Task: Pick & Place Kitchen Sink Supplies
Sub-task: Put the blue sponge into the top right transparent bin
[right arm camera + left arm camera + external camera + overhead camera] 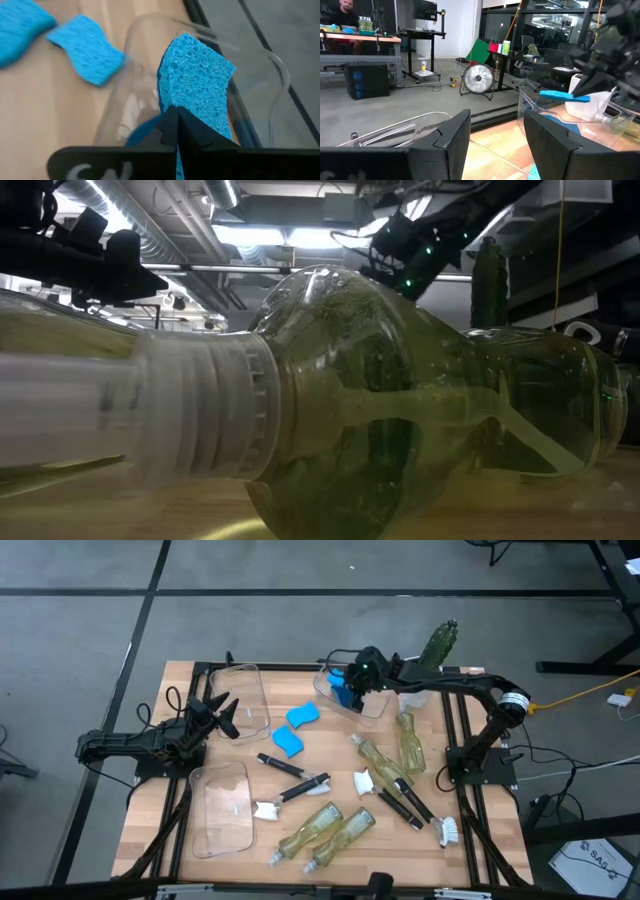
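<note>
My right gripper (350, 683) reaches over the far clear bin (372, 708) and is shut on a bright blue sponge (196, 82). More blue (561, 123) shows inside that bin below it. Two other blue sponges (303, 715) (290, 744) lie flat on the table. Several soap bottles (410, 743) (312, 828) and black-handled brushes (292, 790) (405, 802) lie on their sides toward the near edge. My left gripper (223, 716) is open and empty, level above the table beside the left far bin (248, 690). My right gripper pinches the blue sponge between its two fingers at one end (176, 114), and the rest of the sponge sticks out past the fingertips. In the left wrist view the sponge (565, 96) is lifted clear, just above the far bin's rim.
A third clear bin (223, 810) lies near the left near corner. The green cactus (441, 643) stands at the far edge behind my right arm, its white pot (590, 102) by the bin. One soap bottle (400, 400) lies right in front of the low camera.
</note>
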